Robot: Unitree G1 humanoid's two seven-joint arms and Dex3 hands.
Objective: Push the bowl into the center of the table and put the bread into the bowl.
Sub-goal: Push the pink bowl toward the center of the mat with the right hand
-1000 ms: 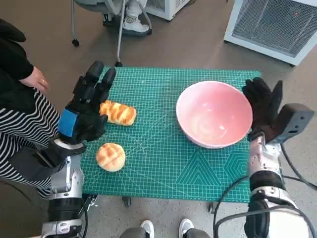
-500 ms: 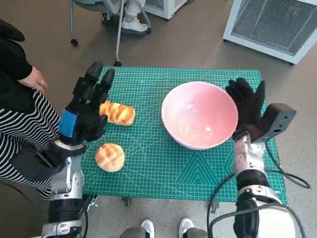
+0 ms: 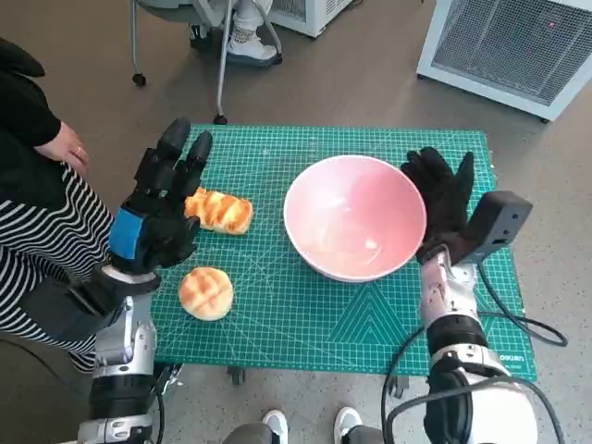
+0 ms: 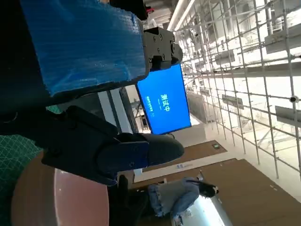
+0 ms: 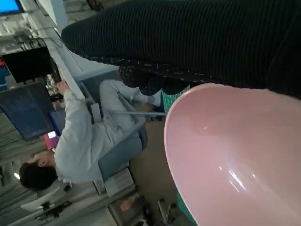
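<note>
A: Where's the bowl (image 3: 354, 217)?

B: On the green mat (image 3: 305, 314) of the bench, touching the right robot hand (image 3: 442, 202) on its inner side. That hand lies flat against the rim, fingers spread, holding nothing.

A: And the bread?

B: 2 pieces. The long loaf (image 3: 220, 211) sits just beside the left robot hand (image 3: 159, 208), its long axis running toward the bowl; the round bun (image 3: 206, 292) lies nearer the robot. Left hand is raised, fingers apart, empty, and nearer both.
</note>
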